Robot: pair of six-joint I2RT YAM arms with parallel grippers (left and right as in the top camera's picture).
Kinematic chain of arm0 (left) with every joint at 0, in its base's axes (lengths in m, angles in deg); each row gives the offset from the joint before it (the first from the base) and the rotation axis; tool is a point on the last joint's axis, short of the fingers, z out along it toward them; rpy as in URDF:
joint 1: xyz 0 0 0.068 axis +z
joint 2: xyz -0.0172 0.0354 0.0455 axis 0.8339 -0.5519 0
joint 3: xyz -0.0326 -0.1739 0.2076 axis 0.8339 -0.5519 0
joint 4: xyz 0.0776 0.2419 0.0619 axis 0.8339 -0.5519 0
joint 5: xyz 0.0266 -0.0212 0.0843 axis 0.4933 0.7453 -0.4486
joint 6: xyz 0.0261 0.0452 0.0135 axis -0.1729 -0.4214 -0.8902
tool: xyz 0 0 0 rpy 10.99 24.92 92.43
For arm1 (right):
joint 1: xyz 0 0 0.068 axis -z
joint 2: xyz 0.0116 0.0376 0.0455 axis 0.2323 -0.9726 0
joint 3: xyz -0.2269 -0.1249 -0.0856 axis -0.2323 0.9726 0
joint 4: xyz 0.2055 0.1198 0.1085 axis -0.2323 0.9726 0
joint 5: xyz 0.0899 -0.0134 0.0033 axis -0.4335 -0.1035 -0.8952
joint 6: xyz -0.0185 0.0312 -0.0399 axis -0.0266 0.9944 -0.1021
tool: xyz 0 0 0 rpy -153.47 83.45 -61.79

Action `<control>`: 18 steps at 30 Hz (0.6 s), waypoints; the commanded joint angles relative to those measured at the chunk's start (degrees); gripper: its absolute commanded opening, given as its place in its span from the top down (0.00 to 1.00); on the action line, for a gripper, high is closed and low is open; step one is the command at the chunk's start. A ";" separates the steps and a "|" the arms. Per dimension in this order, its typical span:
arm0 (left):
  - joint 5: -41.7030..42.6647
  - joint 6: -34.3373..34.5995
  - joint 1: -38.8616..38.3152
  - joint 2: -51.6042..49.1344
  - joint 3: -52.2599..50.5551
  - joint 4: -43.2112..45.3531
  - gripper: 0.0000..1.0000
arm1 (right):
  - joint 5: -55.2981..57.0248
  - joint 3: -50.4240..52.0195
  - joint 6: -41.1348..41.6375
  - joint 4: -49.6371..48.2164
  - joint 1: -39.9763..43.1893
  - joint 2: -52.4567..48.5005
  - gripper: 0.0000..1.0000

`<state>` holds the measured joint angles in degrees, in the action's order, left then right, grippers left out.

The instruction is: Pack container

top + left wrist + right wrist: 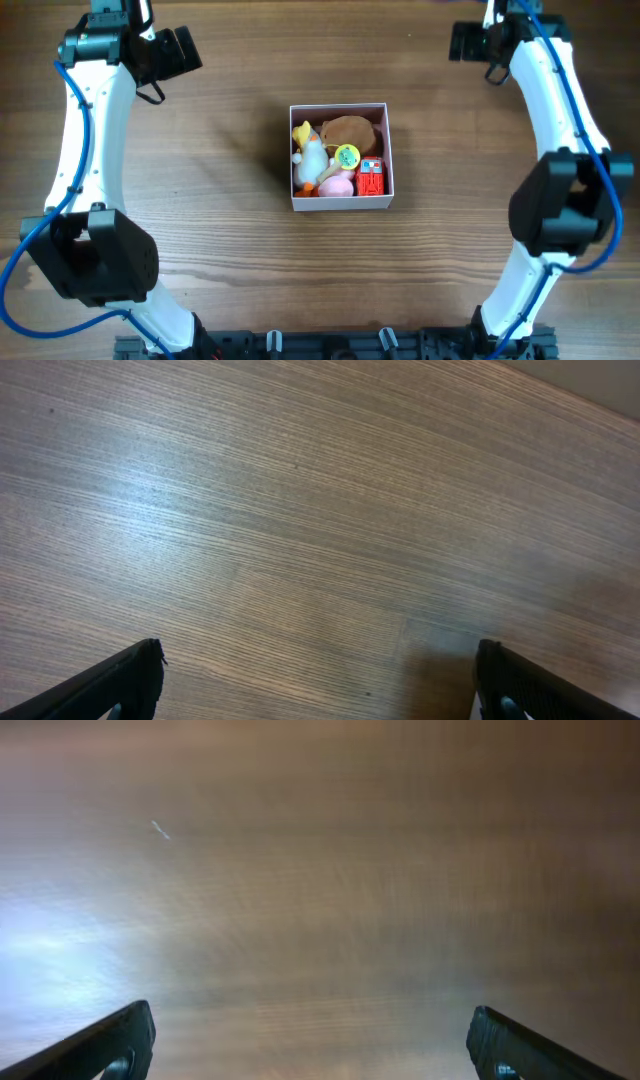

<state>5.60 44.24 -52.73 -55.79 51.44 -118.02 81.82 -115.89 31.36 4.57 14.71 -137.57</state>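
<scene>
Container sits at the centre of the wooden table in the overhead view, square to the table edges, its white walls upright and its top uncovered. It is filled with toys.

Contents, read from the container's centre:
- White and yellow plush duck at 9 o'clock, against the left wall.
- Brown plush at 12 to 1 o'clock, in the far right corner.
- Round yellow-green disc near the centre, lying on top of the other toys.
- Red blocky toy at 4 o'clock, against the right wall.
- Pink rounded item at 6 o'clock; possibly a soft toy, but too small to tell.

Left gripper is at 10 o'clock from the container, well apart from it. Its fingers are spread wide, with only bare wood grain between them.

Right gripper is at 1 to 2 o'clock from the container, also well apart. Its fingers are likewise set wide, nothing between them. The right wrist view is blurred and shows only table surface.
</scene>
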 commanded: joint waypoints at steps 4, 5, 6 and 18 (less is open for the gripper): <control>0.90 0.72 -0.02 0.63 0.26 -0.02 0.00 | -7.72 -1.22 0.37 -2.78 -0.72 21.18 0.00; 0.90 0.72 -0.02 0.63 0.26 -0.02 0.00 | -7.74 -1.22 0.39 -1.99 -0.72 24.02 0.00; 0.90 0.74 -0.02 0.63 0.26 -0.02 0.00 | -7.74 -1.22 0.42 -1.49 -0.72 26.77 0.01; 0.90 0.72 -0.02 0.63 0.26 -0.02 0.00 | -7.72 10.80 0.46 6.88 -0.72 63.12 0.01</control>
<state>5.80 44.24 -52.73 -55.79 51.44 -118.06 75.24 -112.81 31.36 11.47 14.34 -82.27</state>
